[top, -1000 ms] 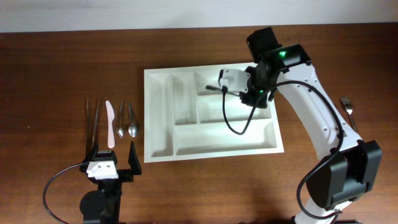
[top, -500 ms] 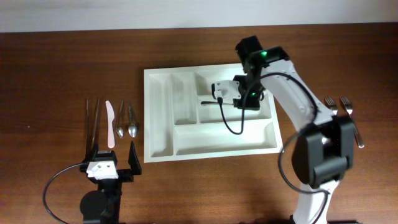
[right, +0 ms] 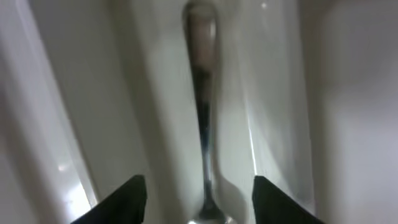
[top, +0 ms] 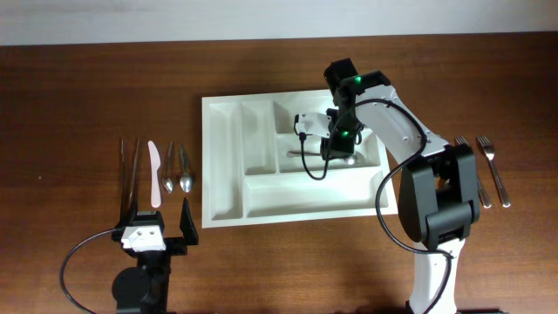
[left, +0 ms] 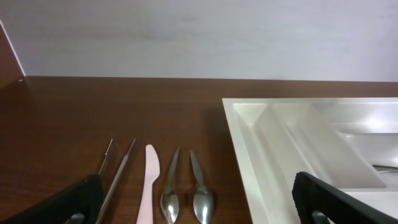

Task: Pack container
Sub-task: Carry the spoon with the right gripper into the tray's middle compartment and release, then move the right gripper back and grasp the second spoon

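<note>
**Right fingers spread around a utensil in the tray**

My right gripper (right: 205, 202) hangs low inside the container (top: 296, 199) with its fingers (right: 127, 199) apart. A metal utensil (right: 202, 106) lies lengthwise between them and runs straight ahead of my tips along a compartment floor (too blurred to tell spoon from fork, and neither finger seems to touch it). My left gripper (left: 208, 205) is spread wide too. The tray lies ahead of its right finger. Thin sticks (left: 118, 171), a pink knife (left: 149, 180) and two spoons (left: 199, 196) lie ahead, nearer its left finger.
</note>
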Available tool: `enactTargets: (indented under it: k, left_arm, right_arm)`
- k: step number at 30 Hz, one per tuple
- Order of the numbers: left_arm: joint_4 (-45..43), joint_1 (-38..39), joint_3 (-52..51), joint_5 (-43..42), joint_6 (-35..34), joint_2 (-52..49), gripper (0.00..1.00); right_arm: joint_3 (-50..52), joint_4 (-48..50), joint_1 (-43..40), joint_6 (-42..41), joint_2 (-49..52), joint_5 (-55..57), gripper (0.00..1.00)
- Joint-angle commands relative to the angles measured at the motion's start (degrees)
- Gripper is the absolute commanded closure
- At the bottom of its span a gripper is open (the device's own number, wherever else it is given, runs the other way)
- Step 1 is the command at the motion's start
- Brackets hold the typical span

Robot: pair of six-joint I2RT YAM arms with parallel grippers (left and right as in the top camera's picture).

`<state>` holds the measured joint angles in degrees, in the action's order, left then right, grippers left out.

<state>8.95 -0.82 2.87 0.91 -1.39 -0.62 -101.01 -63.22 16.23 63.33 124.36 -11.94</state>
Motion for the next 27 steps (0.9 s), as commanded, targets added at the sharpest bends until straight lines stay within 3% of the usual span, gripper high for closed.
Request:
enactTargets:
  k: [1, 5, 10, 13, 18, 27]
  left_arm:
    - [-0.20, 0.02, -0.44, 0.39, -0.55, 0.22, 0.01]
    - [-0.20, 0.02, -0.44, 0.39, -0.55, 0.22, 0.01]
    - [-0.20, 0.02, -0.42, 0.39, -0.55, 0.22, 0.01]
    - [-0.20, 0.02, -0.42, 0.39, -0.55, 0.24, 0.01]
    - [-0.20, 0.02, -0.42, 0.39, -0.55, 0.22, 0.01]
    - [-0.20, 0.02, -0.42, 0.39, -0.55, 0.24, 0.01]
  right_arm:
    - [-6.38, -2.80, -1.07, -10.91, -3.72, 0.85, 0.35]
    - [-15.78, -10.86, -4.48, -22.08, -5.86, 5.53, 0.24]
    - [-27.10, -23.21, -12.79, -34.14, -6.21, 8.13, 0.19]
    - [-28.33, -26.58, -18.86, -36.52, -6.21, 8.11, 0.01]
    - [-27.71, -27.98, -29.53, -37.33, -6.01, 3.06, 0.01]
    - [-26.47, -27.45, -40.35, -38.64, -5.90, -1.40, 0.01]
